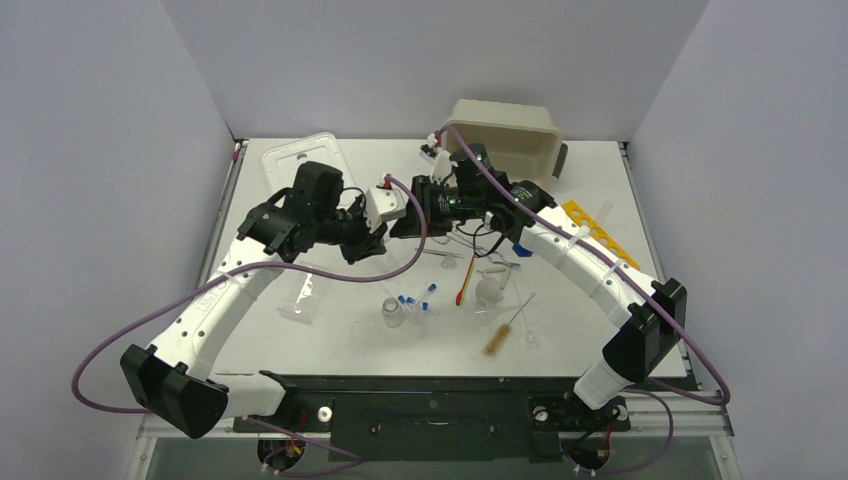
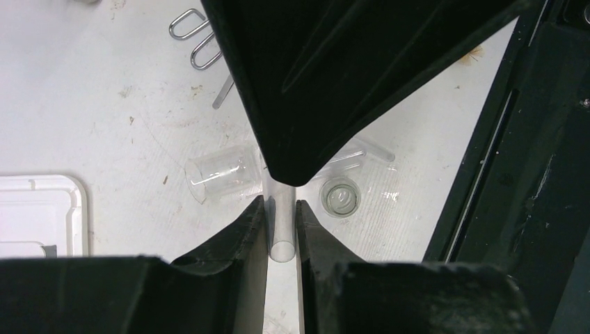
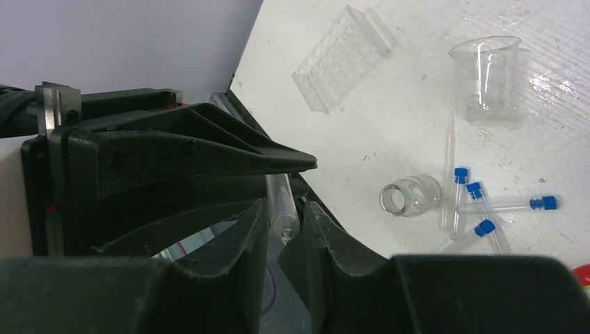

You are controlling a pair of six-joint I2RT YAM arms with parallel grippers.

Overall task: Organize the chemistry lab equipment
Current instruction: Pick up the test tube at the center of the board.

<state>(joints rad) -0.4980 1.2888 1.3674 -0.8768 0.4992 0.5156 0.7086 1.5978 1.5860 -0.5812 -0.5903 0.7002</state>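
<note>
**Left tool** [image 2: 281, 209]: I see it pressed onto a clear glass tube [image 2: 282, 240] and pinching it, with the tube's open end toward the wrist camera. The tube is held in the air above the white tabletop [image 1: 345, 345].

**Right tool** [image 3: 285, 209]: its fingers [image 3: 254, 223] stand close on either side of the same tube, tip to tip with the left tool. I cannot tell whether they press on the glass.

**Below the pair, left wrist view:** a clear glass beaker lying on its side [image 2: 219, 177], a small clear glass vial [image 2: 339, 197] with its mouth up, and looped metal wire forceps [image 2: 195, 38] farther off.

**Right wrist view:** several blue-capped clear tubes [image 3: 480, 209] lie crossed just beside the vial. Beyond them are a clear plastic tube rack [image 3: 341, 59] and the same clear beaker with a spout [image 3: 487, 76].

**Top view, outward:**
- a green-and-red spatula [image 1: 465, 285] and a brown-bristled wire brush [image 1: 505, 330] lie near the front
- a yellow perforated rack [image 1: 595, 225] is on the right
- a flat white lid [image 1: 300, 155] is at the far left
- a large beige tub [image 1: 505, 130] is tipped at the far edge
</note>
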